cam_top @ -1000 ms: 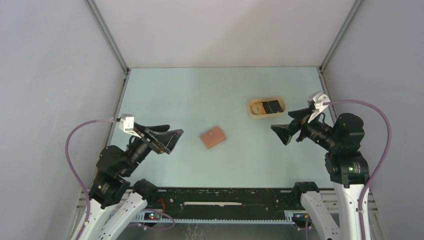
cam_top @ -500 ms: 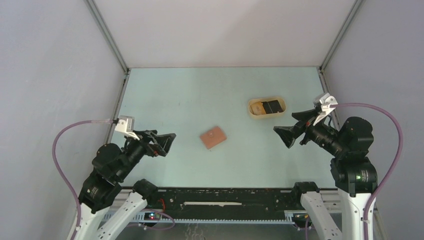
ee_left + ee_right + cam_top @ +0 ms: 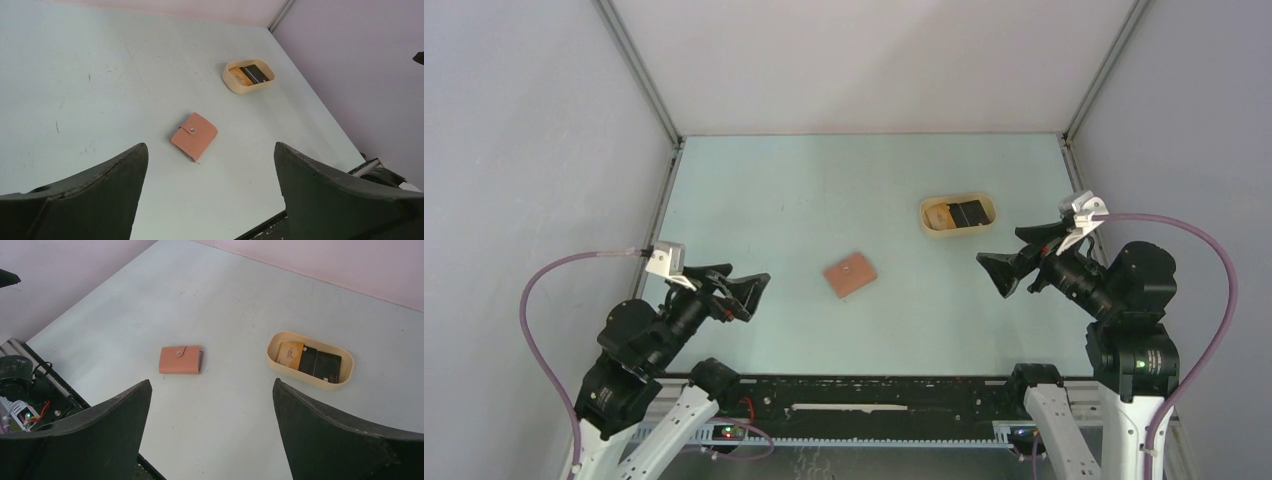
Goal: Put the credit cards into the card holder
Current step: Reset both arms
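Card holder point(image 3: 851, 275) lies folded shut, snap up, on the table point(image 3: 804, 190), between left gripper point(image 3: 752, 294) and right gripper point(image 3: 994, 276). Both are raised, fingers wide apart, holding nothing. Farther back: credit cards point(image 3: 969, 213), dark, flat inside tan oval tray point(image 3: 928, 227), beside an orange card.

I've got the card holder point(image 3: 851, 275) lying on the surface point(image 3: 824, 180), just below centre of the top view. The tray point(image 3: 957, 233) sits up and right of it, well apart. The credit cards point(image 3: 970, 213) lie in the tray's right half. The left pincer point(image 3: 754, 296) is left of the holder, and the right pincer point(image 3: 994, 272) is right of it, below the tray.
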You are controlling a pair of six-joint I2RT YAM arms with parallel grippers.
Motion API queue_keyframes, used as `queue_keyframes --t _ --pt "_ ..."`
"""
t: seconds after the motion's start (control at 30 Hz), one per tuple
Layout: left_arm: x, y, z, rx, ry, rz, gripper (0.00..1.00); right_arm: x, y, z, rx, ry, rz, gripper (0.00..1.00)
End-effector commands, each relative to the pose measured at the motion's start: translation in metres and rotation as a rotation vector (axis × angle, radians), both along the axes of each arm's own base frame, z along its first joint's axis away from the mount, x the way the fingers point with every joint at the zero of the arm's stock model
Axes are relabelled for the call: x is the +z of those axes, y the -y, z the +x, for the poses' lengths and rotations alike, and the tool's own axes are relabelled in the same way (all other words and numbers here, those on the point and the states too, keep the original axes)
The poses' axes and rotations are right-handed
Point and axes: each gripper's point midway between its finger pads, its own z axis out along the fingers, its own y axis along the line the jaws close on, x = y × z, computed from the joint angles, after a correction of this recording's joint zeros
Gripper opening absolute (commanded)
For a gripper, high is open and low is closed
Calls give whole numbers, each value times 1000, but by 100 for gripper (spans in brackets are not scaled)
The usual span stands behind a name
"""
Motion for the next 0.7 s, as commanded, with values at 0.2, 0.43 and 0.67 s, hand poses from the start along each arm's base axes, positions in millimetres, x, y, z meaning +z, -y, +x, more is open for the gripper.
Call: queue_keyframes --t 0.2,0.43,0.67 --pt "9 5 -4 -46 58 -4 100 0 1 -1 -11 -10 18 100" --pt "5 13 -3 -75 56 -24 100 -5 7 9 -62 -19 33 100" --pt "-5 19 4 -84 29 -20 100 -8 23 26 -194 -41 79 100"
